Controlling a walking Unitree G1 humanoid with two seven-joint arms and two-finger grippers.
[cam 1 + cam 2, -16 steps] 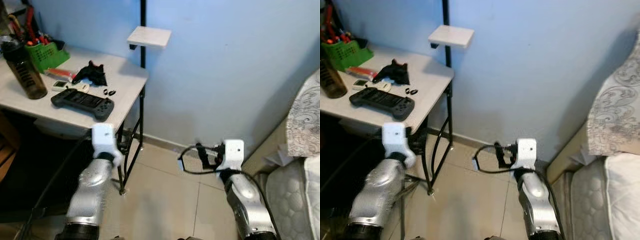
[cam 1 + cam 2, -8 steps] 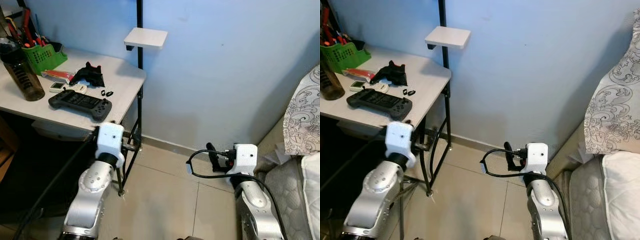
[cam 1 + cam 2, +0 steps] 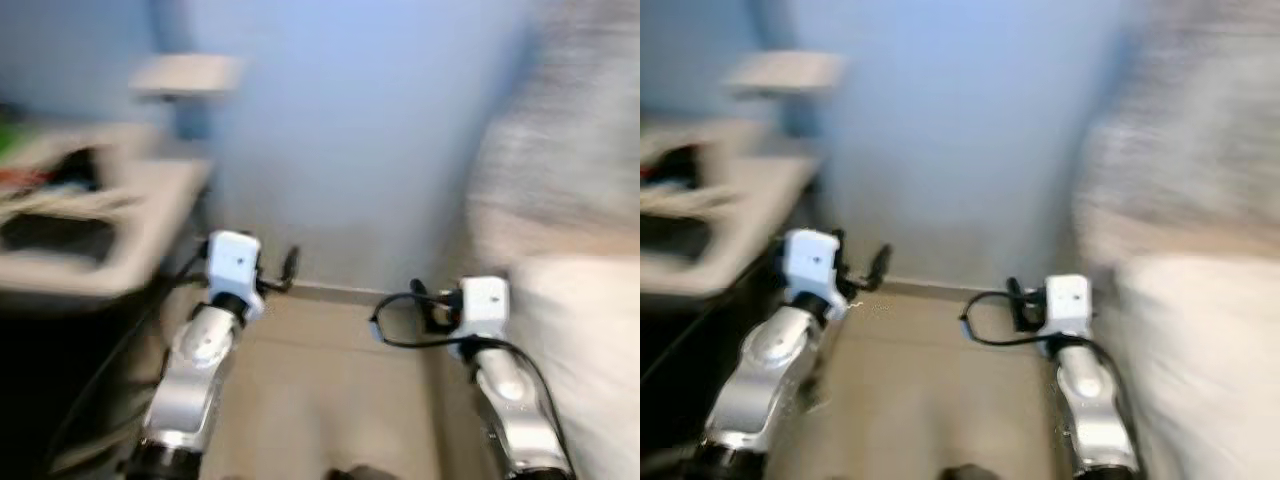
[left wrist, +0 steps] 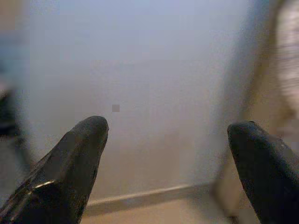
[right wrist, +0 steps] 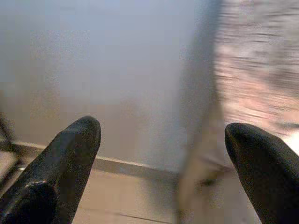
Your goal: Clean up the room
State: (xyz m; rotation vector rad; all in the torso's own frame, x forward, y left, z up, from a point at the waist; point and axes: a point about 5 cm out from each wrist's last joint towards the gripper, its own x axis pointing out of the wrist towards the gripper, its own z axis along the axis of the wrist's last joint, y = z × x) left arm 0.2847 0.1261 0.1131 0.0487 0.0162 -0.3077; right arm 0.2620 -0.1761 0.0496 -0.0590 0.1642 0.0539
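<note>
Everything is motion-blurred. The cluttered tabletop (image 3: 150, 215) sits at nine o'clock, the bed (image 3: 570, 290) at three, a blue wall (image 3: 350, 130) at twelve. Left end effector (image 4: 168, 154) and right end effector (image 5: 163, 154) both have fingers spread, empty, over the tiled floor (image 3: 320, 400).

The wall (image 3: 380, 130) looks smooth, painted and matt blue, and the floor (image 3: 320, 400) is smooth tan tile with a soft shine. The left gripper (image 4: 168, 158) and the right gripper (image 5: 163, 163) have glossy black plastic fingers (image 4: 70, 168), spread wide apart with nothing between them. The arms (image 3: 195, 370) look like shiny silver metal with white plastic blocks, and the bed (image 3: 570, 200) on the right looks like soft cloth, too blurred to say more.
</note>
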